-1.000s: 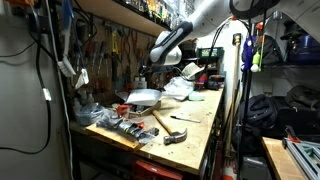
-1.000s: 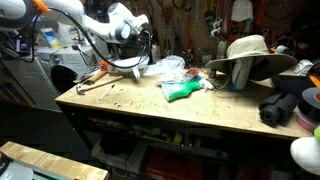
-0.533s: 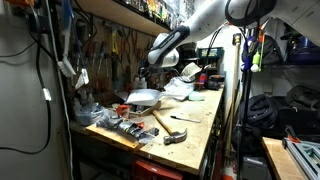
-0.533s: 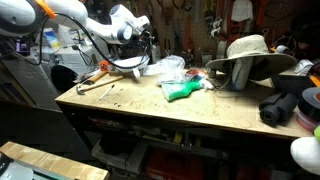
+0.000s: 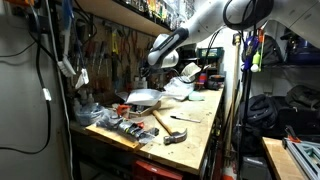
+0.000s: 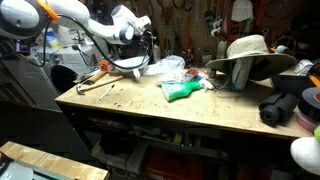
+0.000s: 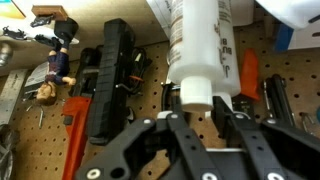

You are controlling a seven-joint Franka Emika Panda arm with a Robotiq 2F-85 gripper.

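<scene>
In the wrist view a white bottle (image 7: 200, 45) with a printed label stands in front of a pegboard (image 7: 30, 140). Its white capped end sits between my two black fingers. My gripper (image 7: 197, 108) is shut on that end, one finger pressing each side. In both exterior views the gripper (image 5: 150, 67) (image 6: 148, 45) is held up at the back of the workbench, close to the tool wall. The bottle itself is too small to make out there.
Tools hang on the pegboard beside the bottle: a black tool (image 7: 108, 80) and a red pipe wrench. On the wooden bench (image 6: 150, 110) lie a hammer (image 5: 165, 122), crumpled white plastic (image 6: 165, 68), a green object (image 6: 182, 92) and a hat (image 6: 250, 52).
The jaws have closed from wide open onto the bottle's capped end. The arm has hardly moved.
</scene>
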